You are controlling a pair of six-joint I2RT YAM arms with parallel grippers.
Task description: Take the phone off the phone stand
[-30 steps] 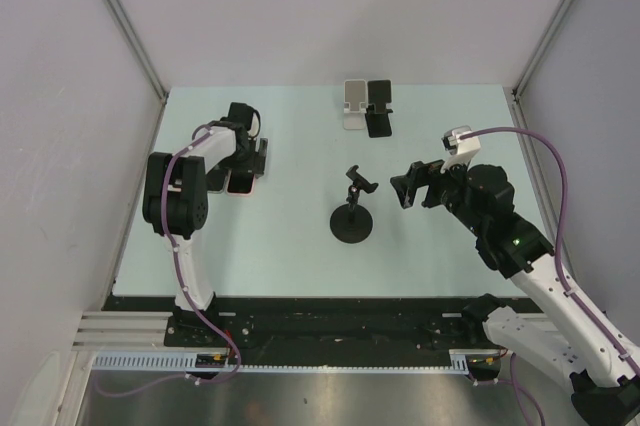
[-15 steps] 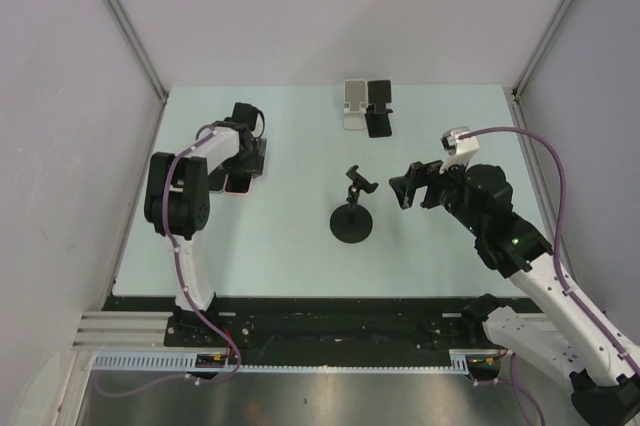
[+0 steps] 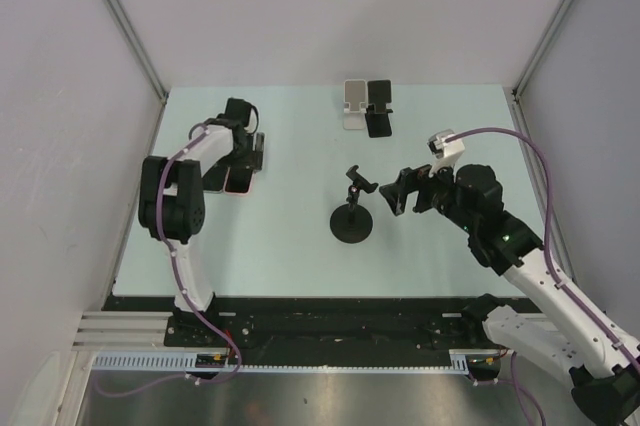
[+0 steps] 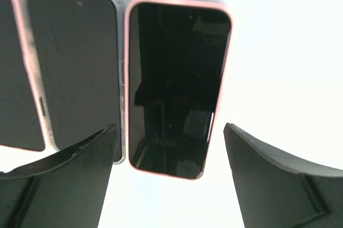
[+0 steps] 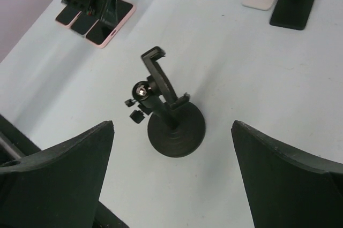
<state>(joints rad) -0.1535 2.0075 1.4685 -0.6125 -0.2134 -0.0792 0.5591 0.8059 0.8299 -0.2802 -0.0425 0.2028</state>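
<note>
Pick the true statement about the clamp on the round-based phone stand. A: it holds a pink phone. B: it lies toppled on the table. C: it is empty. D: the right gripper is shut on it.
C: the clamp on the stand holds nothing, and the pink phone lies flat on the table.

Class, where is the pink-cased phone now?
Left wrist view: the pink-cased phone lies on the table's left side, under the open left gripper, beside a clear-cased phone.
</note>
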